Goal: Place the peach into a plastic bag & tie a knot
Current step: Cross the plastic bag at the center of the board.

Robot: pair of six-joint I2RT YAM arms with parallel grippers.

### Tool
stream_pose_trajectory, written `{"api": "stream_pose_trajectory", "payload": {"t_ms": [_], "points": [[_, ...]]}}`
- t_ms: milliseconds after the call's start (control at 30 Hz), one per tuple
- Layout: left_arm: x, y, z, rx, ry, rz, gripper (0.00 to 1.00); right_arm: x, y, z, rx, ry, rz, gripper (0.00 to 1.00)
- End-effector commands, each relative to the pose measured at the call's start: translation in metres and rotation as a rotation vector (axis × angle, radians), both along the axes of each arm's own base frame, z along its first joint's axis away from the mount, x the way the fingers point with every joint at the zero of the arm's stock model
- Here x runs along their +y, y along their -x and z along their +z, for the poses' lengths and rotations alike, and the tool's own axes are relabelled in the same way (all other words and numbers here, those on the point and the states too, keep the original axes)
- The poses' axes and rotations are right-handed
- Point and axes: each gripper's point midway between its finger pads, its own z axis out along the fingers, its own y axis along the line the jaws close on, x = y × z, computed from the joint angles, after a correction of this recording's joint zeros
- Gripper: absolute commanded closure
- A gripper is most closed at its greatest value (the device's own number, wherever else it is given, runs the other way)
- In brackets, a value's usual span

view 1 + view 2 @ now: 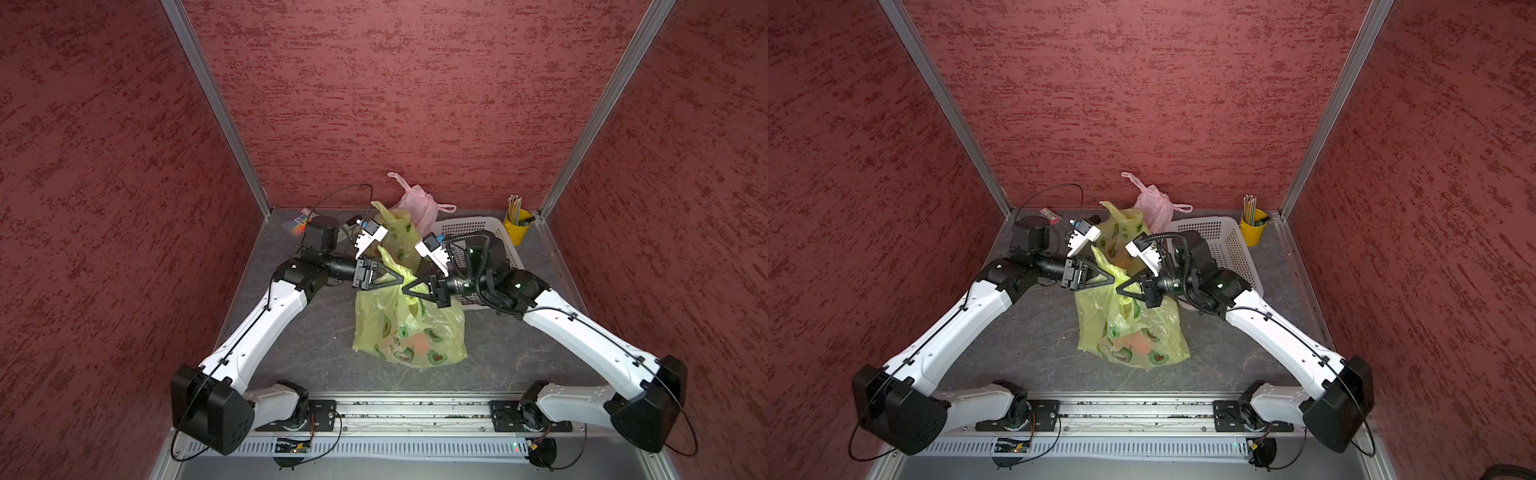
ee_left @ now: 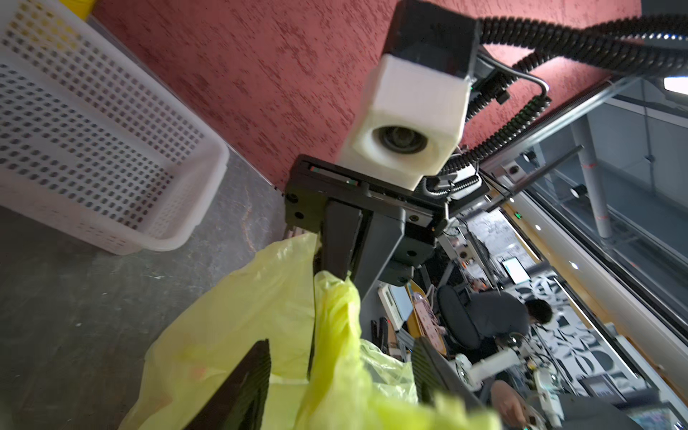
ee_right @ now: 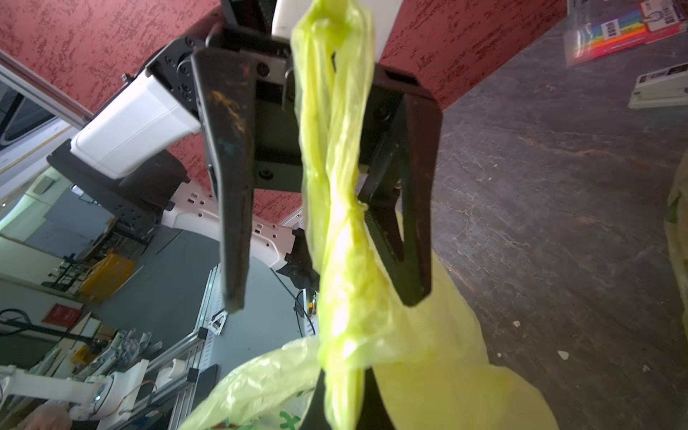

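Nearest me, the bag (image 1: 399,332) lies on the tabletop (image 1: 299,332) with the peach (image 1: 419,343) already inside, orange through the plastic. Above it my right end effector (image 1: 409,289) is pressed together, pinching the twisted handle (image 3: 335,186). My left end effector (image 3: 324,303) stands spread, the handle running loose through its gap. I judge the knot is under way, not yet cinched. Next my left needs a fresh hold to pull against my right. Beyond sit a basket (image 1: 469,226) and a pink bag (image 1: 417,203).
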Motion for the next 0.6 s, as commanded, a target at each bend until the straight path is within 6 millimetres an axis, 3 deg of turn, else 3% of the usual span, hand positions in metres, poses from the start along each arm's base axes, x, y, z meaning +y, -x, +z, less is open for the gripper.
{"api": "stream_pose_trajectory", "payload": {"t_ms": [0, 433, 567], "points": [[0.005, -0.011, -0.011, -0.030, -0.047, 0.103, 0.36, -0.002, -0.015, 0.015, -0.041, -0.034, -0.097, 1.00], [-0.018, 0.007, -0.047, -0.003, -0.129, 0.039, 0.35, -0.006, -0.026, 0.033, -0.037, -0.108, -0.188, 1.00], [-0.018, 0.013, -0.045, 0.003, -0.119, 0.007, 0.44, -0.007, -0.024, 0.034, -0.045, -0.092, -0.186, 1.00]]}}
